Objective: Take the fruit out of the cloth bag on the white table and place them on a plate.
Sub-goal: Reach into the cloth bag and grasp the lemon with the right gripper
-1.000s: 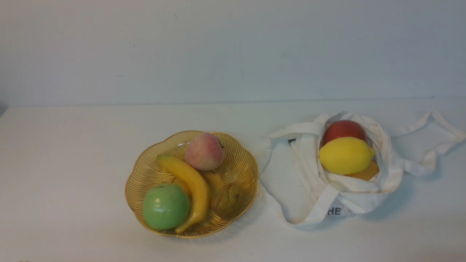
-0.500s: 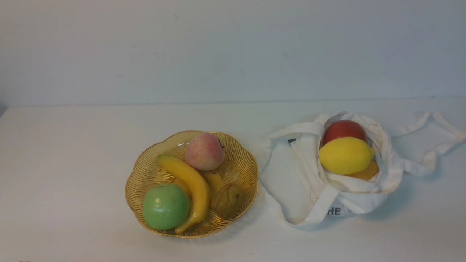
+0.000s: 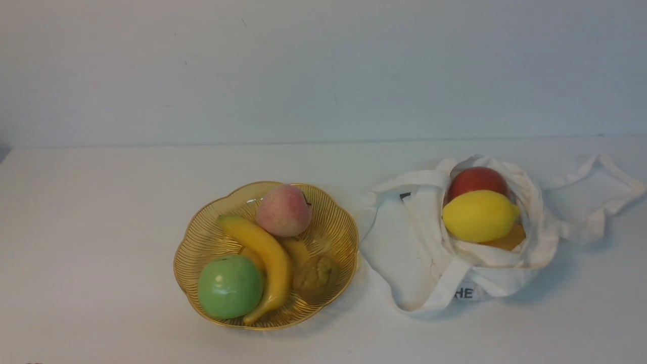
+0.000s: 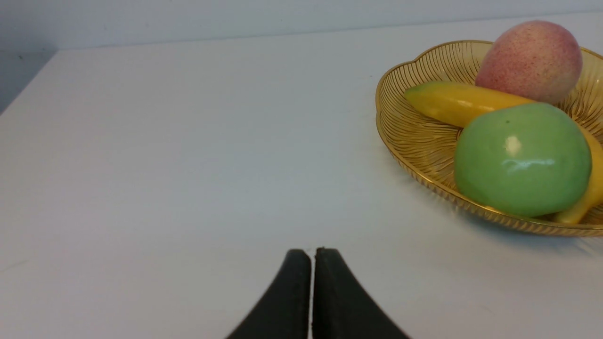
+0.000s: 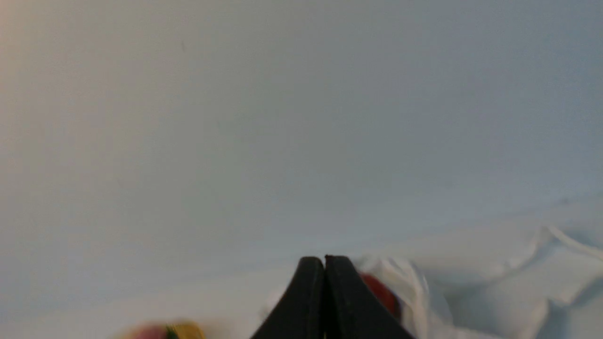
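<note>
"Three fruits to shift, yeah? Seeing the lemon [image 3: 479, 216], red apple [image 3: 477, 180] and orange fruit [image 3: 507, 239] inside the cloth bag [image 3: 541, 242], probably bunching because of soft sides?"

"Yep. Holding nothing, pressing fingers together on left gripper [image 4: 313, 250] and right gripper [image 5: 325, 259], likely awaiting a first reach toward the bag."

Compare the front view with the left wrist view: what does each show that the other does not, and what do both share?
Front view only: the cloth bag, with the lemon, red apple and orange fruit in it, plus the brown fruit in the dish.

Left wrist view only: the left pincer, shut.

Both: the golden dish, peach, banana, green apple and white table.
</note>
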`<action>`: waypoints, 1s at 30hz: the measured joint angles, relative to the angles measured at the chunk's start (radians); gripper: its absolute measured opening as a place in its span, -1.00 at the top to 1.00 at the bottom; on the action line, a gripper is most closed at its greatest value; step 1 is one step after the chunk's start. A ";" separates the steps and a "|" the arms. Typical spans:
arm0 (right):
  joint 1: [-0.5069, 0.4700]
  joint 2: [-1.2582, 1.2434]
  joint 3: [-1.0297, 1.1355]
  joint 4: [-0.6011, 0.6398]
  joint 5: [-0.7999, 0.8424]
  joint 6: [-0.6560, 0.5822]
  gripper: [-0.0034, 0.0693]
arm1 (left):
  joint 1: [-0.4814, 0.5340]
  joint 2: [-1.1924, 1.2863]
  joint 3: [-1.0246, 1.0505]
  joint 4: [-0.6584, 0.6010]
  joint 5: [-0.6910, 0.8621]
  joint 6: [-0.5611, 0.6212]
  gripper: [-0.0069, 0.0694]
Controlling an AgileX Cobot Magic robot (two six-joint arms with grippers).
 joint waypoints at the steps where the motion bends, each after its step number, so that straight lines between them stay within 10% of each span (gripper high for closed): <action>1: 0.000 0.065 -0.050 -0.011 0.068 -0.031 0.94 | 0.000 0.000 0.000 0.000 0.000 0.000 0.84; 11: 0.005 0.732 -0.493 0.060 0.519 -0.526 0.94 | 0.000 0.000 0.000 -0.001 0.000 0.000 0.84; 22: 0.113 0.983 -0.639 0.112 0.495 -0.633 0.85 | 0.000 0.000 0.000 -0.001 0.000 0.000 0.84; 30: 0.246 1.186 -0.732 0.005 0.346 -0.551 0.04 | 0.000 0.000 0.000 -0.001 0.000 0.000 0.84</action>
